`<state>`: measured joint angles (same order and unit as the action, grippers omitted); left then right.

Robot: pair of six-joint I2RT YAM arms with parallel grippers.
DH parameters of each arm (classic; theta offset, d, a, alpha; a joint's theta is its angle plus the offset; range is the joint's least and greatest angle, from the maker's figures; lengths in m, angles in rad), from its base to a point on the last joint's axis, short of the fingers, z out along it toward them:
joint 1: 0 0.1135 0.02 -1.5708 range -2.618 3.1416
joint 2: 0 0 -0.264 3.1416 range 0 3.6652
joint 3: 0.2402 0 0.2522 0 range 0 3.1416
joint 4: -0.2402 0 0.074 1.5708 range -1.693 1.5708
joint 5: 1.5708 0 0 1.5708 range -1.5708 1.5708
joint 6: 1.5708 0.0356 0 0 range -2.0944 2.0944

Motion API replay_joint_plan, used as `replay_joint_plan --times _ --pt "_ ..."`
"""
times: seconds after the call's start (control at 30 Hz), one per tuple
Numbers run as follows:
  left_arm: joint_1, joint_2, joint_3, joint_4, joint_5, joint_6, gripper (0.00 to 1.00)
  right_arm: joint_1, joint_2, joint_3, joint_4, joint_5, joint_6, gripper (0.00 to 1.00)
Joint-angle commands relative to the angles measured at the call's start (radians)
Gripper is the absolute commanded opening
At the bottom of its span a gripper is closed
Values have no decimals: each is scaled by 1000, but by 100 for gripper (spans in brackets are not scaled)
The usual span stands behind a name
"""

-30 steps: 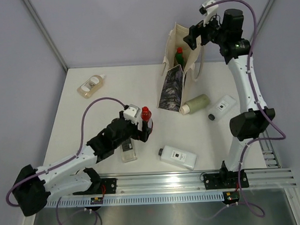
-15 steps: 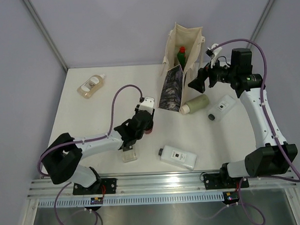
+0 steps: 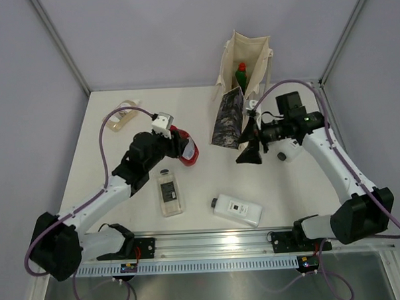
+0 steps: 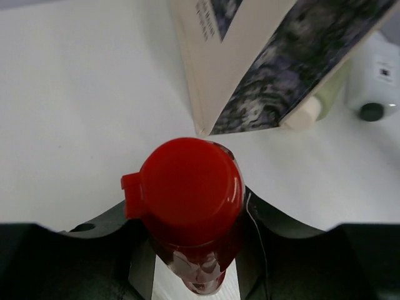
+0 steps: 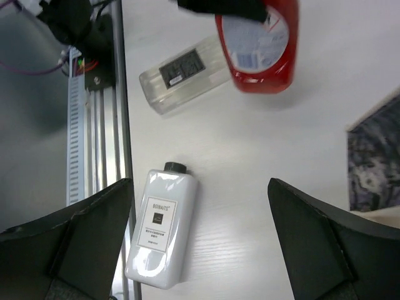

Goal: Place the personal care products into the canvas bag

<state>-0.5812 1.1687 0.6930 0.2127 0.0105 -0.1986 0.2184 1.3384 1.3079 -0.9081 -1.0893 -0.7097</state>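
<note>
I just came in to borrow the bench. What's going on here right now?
Two arms are packing toiletries into a canvas bag. The left claw is shut on a red bottle, held above the table left of the bag. The right claw hangs open beside the bag, holding nothing. A dark green bottle stands inside. A clear bottle and a white bottle lie nearer the front.

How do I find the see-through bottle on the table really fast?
Start at the tall canvas bag at the back of the table, then look toward the near left. The clear bottle lies flat there. It is colourless and boxy with a dark label, unlike the white bottle on its right and the red bottle beyond it.
</note>
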Motion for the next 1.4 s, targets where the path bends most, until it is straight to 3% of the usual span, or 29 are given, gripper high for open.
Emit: replay_joint_plan --times 0.0,0.07,0.17,0.4,0.53,0.67,0.77,0.9,0.97,1.1,1.13,1.2,1.23,1.27,1.37 --pt "33 -113 59 142 419 39 0 114 21 -74 249 171 198 100" --pt "40 -144 101 96 518 45 0 194 48 -73 424 385 401 100" --pt "41 -167 140 50 603 6 0 260 84 -42 508 479 472 99" --pt "41 -204 132 137 669 -116 0 348 134 17 558 289 464 100" --pt "41 -227 125 171 646 -145 0 348 165 53 410 -3 299 100" --pt "40 -241 115 220 618 -168 0 364 194 53 368 -93 300 99" --pt "41 -247 108 255 606 -191 0 383 203 45 408 -90 349 98" --pt "41 -241 100 292 595 -208 0 389 211 44 540 -115 542 96" --pt "41 -233 88 338 588 -235 0 403 219 48 616 -104 604 90" --pt "41 -228 83 341 563 -246 1 406 234 79 661 -121 690 42" --pt "43 -234 82 335 533 -242 6 407 234 91 649 -126 687 19" --pt "44 -257 74 317 490 -239 22 407 232 102 599 -123 653 3" --pt "49 -267 73 310 450 -236 47 404 228 111 583 -116 639 0" --pt "50 -291 69 288 419 -233 59 404 225 117 565 -112 622 0" --pt "52 -342 74 226 330 -193 80 392 211 154 517 -96 576 0"
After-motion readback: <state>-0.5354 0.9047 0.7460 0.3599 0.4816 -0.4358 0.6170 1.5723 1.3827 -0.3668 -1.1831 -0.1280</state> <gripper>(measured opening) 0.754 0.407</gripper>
